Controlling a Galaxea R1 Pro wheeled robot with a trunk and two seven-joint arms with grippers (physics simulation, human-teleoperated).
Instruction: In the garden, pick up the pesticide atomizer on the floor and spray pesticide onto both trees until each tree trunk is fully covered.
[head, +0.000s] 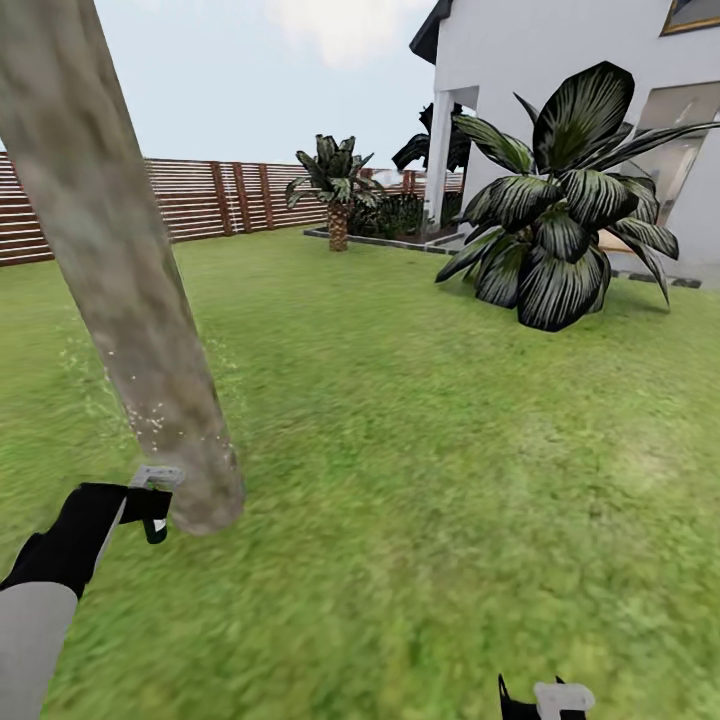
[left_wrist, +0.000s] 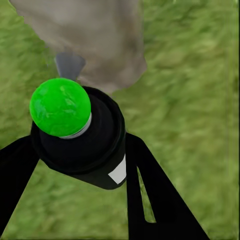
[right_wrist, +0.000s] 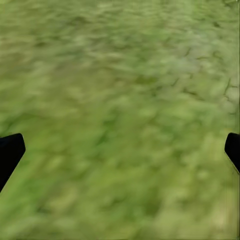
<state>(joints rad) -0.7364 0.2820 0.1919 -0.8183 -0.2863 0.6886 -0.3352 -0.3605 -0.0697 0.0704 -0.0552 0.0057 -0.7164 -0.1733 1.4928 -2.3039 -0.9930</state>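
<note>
Left gripper (left_wrist: 75, 165) is clamped on the pesticide atomizer (left_wrist: 82, 137), nozzle right at the tree trunk (head: 130, 300); I'd sweep upward, since specks sit low.

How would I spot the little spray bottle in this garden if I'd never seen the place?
Start at the thick grey-brown tree trunk leaning across the lawn. Near its base, the left pincer holds the pesticide atomizer: a small black bottle with a white label. Its bright green ball top sets it apart from the black fingers on either side.
</note>
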